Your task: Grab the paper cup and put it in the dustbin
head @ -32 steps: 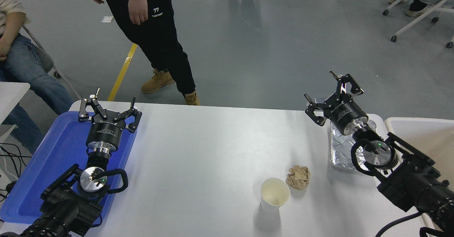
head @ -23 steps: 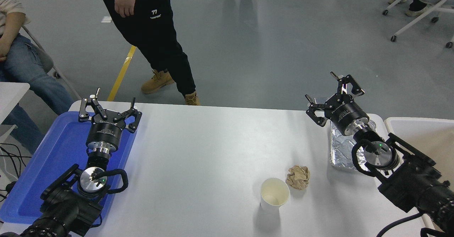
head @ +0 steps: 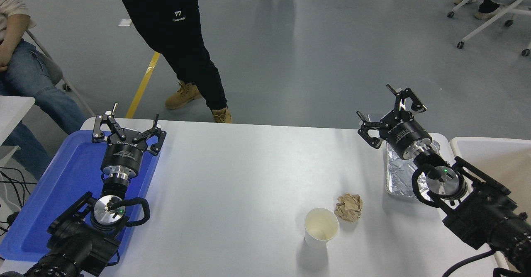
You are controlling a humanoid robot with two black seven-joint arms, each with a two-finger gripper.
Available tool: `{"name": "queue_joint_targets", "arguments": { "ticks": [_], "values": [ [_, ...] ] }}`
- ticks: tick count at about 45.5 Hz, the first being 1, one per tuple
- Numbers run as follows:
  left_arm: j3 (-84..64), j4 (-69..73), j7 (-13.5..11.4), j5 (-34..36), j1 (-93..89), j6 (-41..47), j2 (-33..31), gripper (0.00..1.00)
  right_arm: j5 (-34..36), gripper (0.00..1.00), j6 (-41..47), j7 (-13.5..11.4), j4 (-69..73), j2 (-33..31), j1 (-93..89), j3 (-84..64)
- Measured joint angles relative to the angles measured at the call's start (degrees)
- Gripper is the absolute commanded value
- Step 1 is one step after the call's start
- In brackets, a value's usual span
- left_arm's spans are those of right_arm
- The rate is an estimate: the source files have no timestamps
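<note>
1. Where I'm at: my right gripper [head: 389, 109] is spread wide with nothing in it, up over the far end of the foil tray [head: 399, 172] at the right side of the table [head: 232, 177]. The cup isn't grabbed yet, so I'd call this the reach step, not even started properly.

2. The cup [head: 321, 228] stands upright near the front edge, mouth up, right of centre. It's well apart from my gripper, closer to me and to the left of it.

3. Heads up: a paper ball [head: 349, 207] sits just beside the cup on its far right. That's the side I'd naturally come from, so I'd swing around and drop in from above or from the near side to avoid knocking the ball or tipping the cup.

4. Grip-wise, it's thin paper, so I reckon a gentle pinch across the wall below the rim. Squeeze hard and it'll crumple or pop out.

5. The bin [head: 489, 156] is at the right edge, past the tray, only partly in view. Lift the cup high enough to clear the rim before letting go.

6. My left gripper [head: 127, 125] is parked over the blue tray [head: 49, 194], fingers spread, holding nothing.

7. Writing: the person at the far side has "77" on their trousers [head: 178, 32], with a smaller line under it I can't read. There's print on my gripper bodies too, too small to make out.
</note>
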Motion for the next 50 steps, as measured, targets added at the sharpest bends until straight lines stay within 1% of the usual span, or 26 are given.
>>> {"name": "queue_joint_targets", "arguments": {
  "ticks": [13,18,25,35,50],
  "values": [
    [0.0,0.0,-0.1,0.0,0.0,0.0,0.0,1.0,0.0,1.0,0.0,0.0,0.4,0.1,0.5,-1.6],
    [0.0,0.0,-0.1,0.0,0.0,0.0,0.0,1.0,-0.1,1.0,-0.2,0.0,1.7,-1.0,0.7,-2.2],
    [0.0,0.0,-0.1,0.0,0.0,0.0,0.0,1.0,-0.1,1.0,-0.5,0.0,5.6,-5.1,1.0,-4.1],
    [0.0,0.0,0.0,0.1,-0.1,0.0,0.0,1.0,-0.3,1.0,-1.3,0.0,10.9,-12.9,3.3,-9.7],
    [0.0,-0.1,0.1,0.1,-0.1,0.0,0.0,1.0,-0.1,1.0,-2.3,0.0,13.8,-21.8,15.2,-28.5]
  ]
}}
